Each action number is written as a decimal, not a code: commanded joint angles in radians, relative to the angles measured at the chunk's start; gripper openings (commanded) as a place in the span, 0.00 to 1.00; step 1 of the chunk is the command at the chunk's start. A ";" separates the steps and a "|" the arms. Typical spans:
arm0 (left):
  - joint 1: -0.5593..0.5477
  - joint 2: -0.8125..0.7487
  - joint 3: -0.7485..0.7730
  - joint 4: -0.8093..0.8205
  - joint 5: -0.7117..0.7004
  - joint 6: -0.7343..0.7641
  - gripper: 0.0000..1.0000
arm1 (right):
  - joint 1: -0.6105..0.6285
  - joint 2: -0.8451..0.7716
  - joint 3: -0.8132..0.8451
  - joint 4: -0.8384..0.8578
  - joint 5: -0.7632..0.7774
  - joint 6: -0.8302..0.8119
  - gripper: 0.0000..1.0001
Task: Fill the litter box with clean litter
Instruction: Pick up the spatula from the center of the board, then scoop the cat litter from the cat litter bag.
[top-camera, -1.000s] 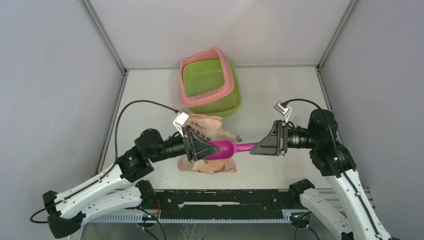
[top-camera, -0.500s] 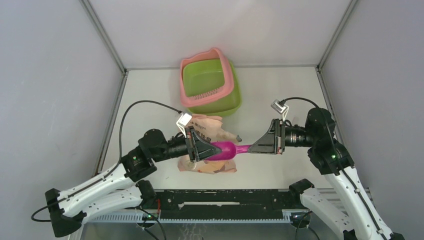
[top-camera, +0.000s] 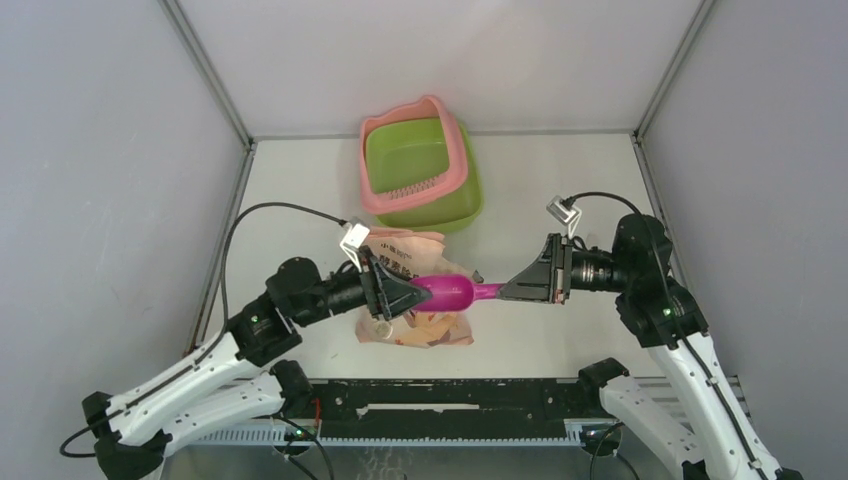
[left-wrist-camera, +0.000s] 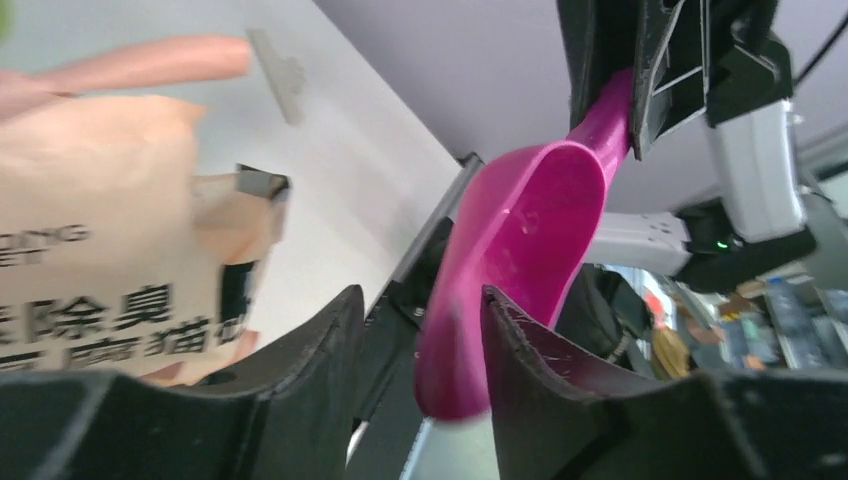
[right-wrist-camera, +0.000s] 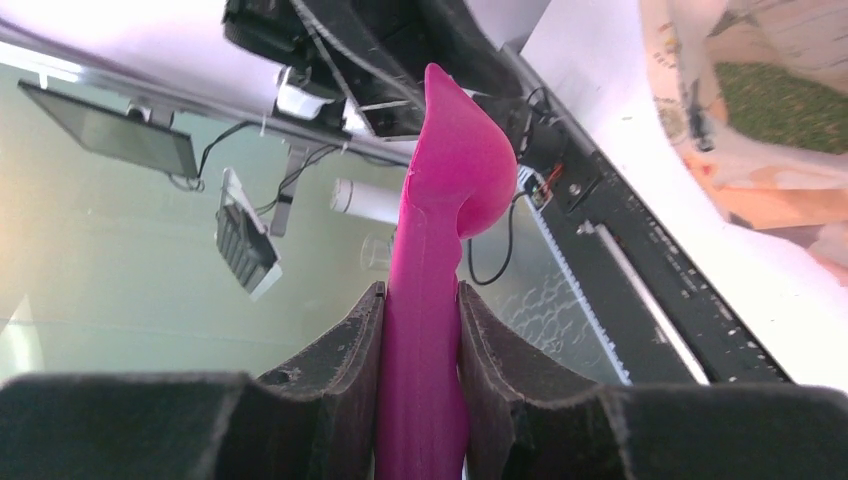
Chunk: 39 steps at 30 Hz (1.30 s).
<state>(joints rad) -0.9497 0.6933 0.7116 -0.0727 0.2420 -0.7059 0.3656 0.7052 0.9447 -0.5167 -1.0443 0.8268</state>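
glossy magenta plastic scoop (top-camera: 452, 292), right hand (top-camera: 504, 291) clamped on its slim handle, left hand (top-camera: 413, 297) apart round the curved bowl, crinkly peach bag (top-camera: 425, 330) below

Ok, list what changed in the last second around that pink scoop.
The right gripper closed on the handle of the scoop. The left gripper opened, letting go of the bowl, and drew back slightly to its own side. The scoop remains above the bag. The bag and the litter box did not move.
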 joint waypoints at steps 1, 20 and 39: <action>0.056 -0.051 0.141 -0.152 -0.091 0.106 0.54 | -0.086 0.026 0.033 -0.032 -0.013 -0.059 0.00; 0.206 -0.259 -0.126 -0.173 -0.355 0.244 0.75 | -0.185 0.205 0.344 -0.594 0.345 -0.461 0.00; 0.235 -0.183 -0.260 0.001 -0.498 0.322 0.76 | -0.117 0.386 0.470 -0.636 0.341 -0.464 0.00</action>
<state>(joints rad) -0.7261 0.4206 0.4927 -0.2066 -0.3031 -0.4343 0.2256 1.0695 1.3769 -1.1511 -0.6888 0.3828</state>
